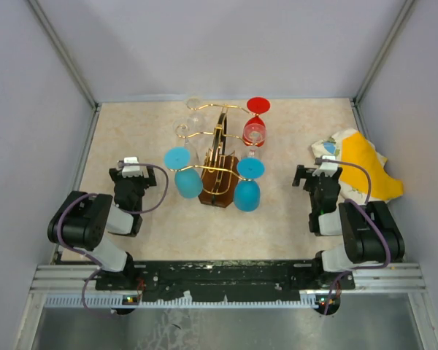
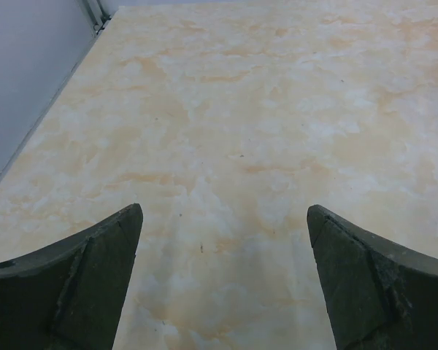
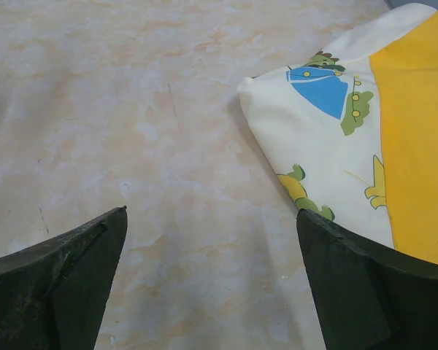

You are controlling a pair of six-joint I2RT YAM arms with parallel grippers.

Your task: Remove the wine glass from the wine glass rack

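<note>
**Rack hung with glasses at mid-counter; nothing gripped.**

The counter (image 1: 131,131) carries the rack (image 1: 220,157) at its middle, and a patterned cloth (image 1: 369,164) is seen lying at the right side. A blue glass (image 1: 184,179) hangs at the near left of the rack and a second blue glass (image 1: 247,188) at the near right. A red glass (image 1: 255,125) and a clear glass (image 1: 193,109) hang further back. The left gripper (image 1: 131,166) and right gripper (image 1: 315,171) are spread wide and empty, each well apart from the rack. No glass has been lifted off yet. The main risk is judged to be the crowding: a neighbouring glass could be knocked, or the rack tipped, if a foot were pulled against its wire loop rather than slid out along it.
</note>
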